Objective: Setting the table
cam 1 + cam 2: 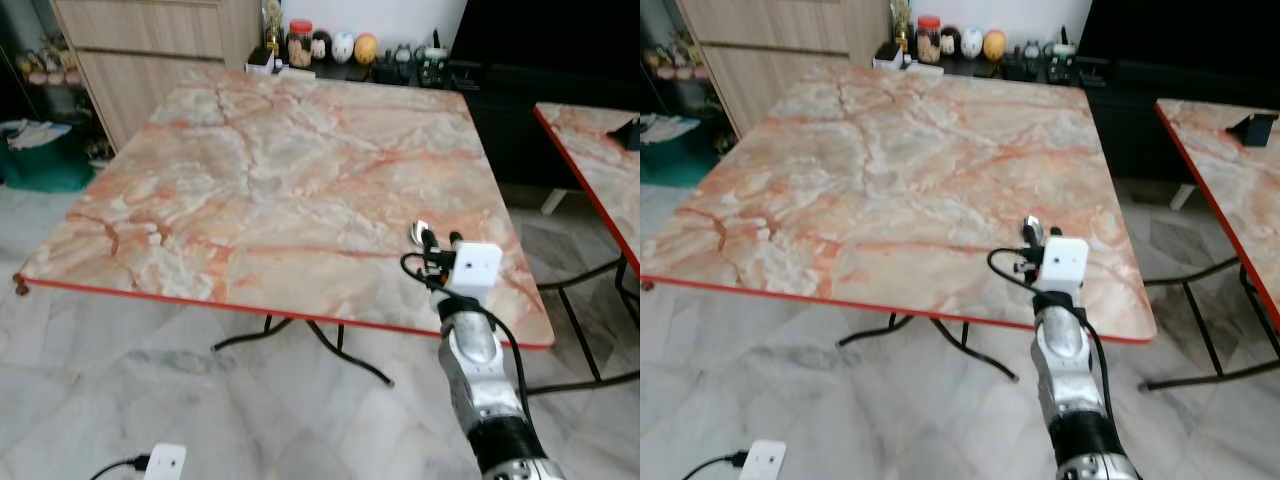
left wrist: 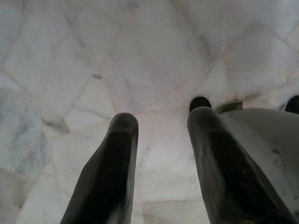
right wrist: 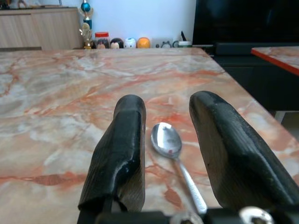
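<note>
Between right end effector [image 3: 166, 154] fingers, spoon [image 3: 175, 156]

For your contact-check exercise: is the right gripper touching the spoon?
Apart. In the right wrist view the spoon lies on the table between the open fingers of the right gripper, marble showing on both sides.

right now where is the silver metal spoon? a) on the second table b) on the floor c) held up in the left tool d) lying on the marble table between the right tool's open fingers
d: the silver metal spoon lies flat on the pink marble table, between the spread black fingers of the right tool, not gripped.
</note>
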Tool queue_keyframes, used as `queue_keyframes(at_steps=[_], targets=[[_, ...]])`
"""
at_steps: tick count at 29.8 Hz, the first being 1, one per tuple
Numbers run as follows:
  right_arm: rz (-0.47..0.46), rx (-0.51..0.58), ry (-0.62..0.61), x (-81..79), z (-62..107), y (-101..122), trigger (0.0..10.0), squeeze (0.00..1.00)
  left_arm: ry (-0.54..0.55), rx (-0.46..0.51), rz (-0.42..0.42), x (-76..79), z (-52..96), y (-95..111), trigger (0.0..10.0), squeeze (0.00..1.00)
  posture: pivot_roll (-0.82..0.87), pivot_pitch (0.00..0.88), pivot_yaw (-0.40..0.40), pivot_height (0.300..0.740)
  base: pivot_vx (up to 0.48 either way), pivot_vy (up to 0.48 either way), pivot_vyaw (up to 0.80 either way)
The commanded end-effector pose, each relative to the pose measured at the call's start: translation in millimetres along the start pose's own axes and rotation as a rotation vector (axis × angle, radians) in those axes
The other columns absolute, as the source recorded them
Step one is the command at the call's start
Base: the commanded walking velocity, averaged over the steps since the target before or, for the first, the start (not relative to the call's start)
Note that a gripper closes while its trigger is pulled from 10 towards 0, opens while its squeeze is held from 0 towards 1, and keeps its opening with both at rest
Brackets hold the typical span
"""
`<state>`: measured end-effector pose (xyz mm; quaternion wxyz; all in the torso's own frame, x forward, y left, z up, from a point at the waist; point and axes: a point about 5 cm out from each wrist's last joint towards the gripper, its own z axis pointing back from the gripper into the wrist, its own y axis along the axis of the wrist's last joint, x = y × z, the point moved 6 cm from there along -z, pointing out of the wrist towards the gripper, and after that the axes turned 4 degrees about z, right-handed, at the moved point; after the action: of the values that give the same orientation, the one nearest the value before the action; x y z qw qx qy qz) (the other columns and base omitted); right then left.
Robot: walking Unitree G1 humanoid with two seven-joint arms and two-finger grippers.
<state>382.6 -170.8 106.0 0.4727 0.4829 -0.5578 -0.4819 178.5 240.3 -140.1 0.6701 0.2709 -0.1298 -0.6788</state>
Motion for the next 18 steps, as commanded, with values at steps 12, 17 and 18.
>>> queue_keyframes(at_steps=[12, 17, 18], targets=[[0.002, -0.025, -0.008, 2.5, -0.7, -3.8, 10.0, 0.00, -0.002, -0.034, -0.013, 2.2, 1.4, -9.9, 10.0, 0.00, 0.03, 0.000, -0.057, 0.740, 0.143, 0.000, 0.00], [0.000, -0.022, -0.004, 1.0, -2.9, -1.8, 10.0, 0.00, 0.000, -0.032, -0.009, 2.4, 1.2, -8.8, 10.0, 0.00, 0.03, 0.000, -0.058, 0.740, 0.245, 0.000, 0.00], [0.001, -0.025, -0.003, 0.6, -2.9, -2.4, 10.0, 0.00, 0.000, -0.032, -0.009, 2.4, 1.1, -8.8, 10.0, 0.00, 0.03, 0.000, -0.058, 0.740, 0.251, 0.000, 0.00]])
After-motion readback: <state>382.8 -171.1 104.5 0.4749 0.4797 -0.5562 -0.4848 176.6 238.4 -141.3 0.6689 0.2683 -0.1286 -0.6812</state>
